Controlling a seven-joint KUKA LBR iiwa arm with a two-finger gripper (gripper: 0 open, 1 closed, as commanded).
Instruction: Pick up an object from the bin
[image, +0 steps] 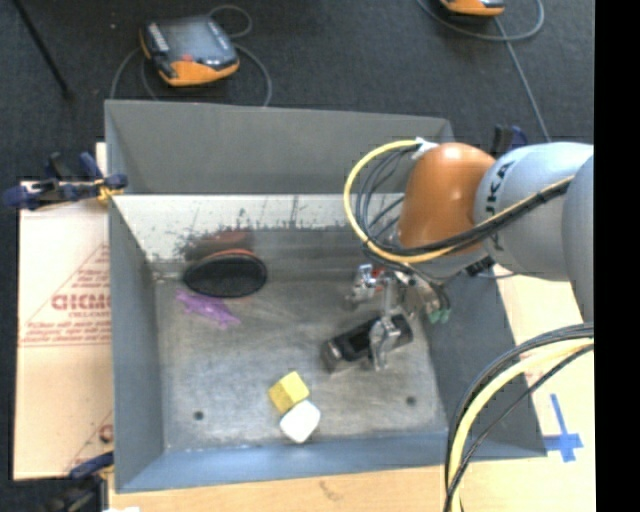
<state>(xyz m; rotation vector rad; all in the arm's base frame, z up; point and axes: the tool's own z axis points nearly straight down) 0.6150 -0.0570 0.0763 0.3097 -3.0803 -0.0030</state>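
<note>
At the bin's left, near the back wall, a purple strip lies flat on the floor. A black oval disc lies just behind it and slightly to its right. Toward the front, near the middle, a yellow block touches a white block, the white one nearer the front wall. Right of centre lies a small black object, well apart from the blocks, with its right end against the gripper. The gripper is low over the floor at that end. I cannot tell whether it is spread, closed, or pinching the black object. Behind it, the arm's orange cover and looped cables rise at the bin's right.
</note>
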